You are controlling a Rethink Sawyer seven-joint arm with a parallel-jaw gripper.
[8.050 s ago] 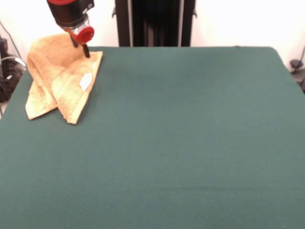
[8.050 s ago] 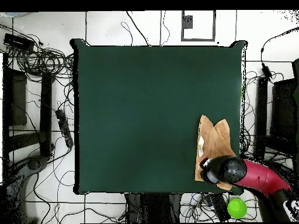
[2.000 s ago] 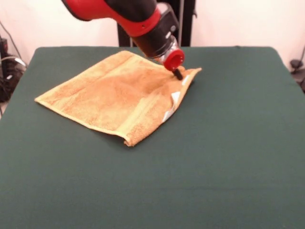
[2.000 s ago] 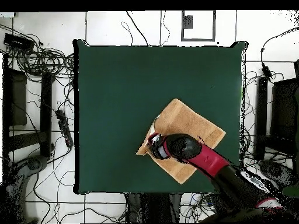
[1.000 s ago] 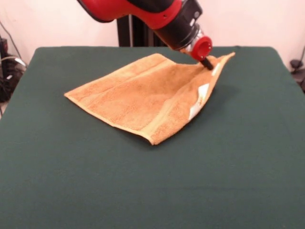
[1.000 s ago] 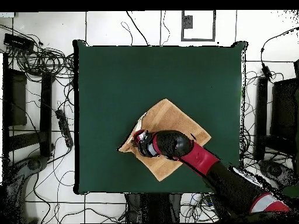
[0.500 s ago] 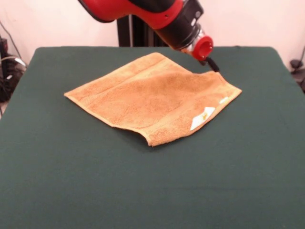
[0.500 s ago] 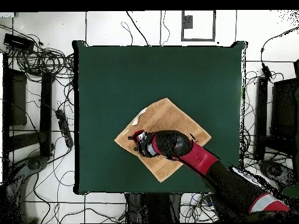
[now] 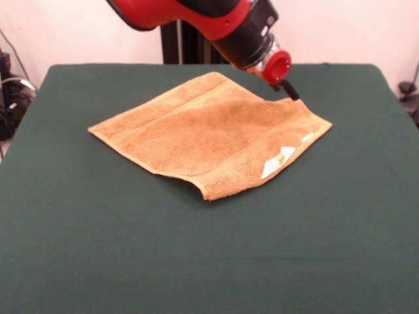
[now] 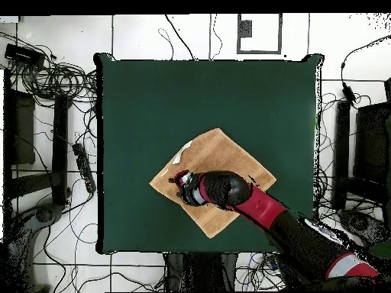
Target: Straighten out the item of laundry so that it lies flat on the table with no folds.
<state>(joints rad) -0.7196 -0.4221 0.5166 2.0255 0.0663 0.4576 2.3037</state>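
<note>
Orange-tan towel [image 9: 209,131] lies spread almost flat on the desk [image 9: 209,261]; slight ripples remain. The end effector [image 9: 291,91] above its corner is open.

no readable text, white tag [image 9: 277,161] on towel [image 9: 196,131] illegible

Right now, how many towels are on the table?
1. The orange-tan towel lies spread near the middle of the green table, with the gripper just above its far right edge. The arm covers part of it from overhead; nothing else shows.
</note>
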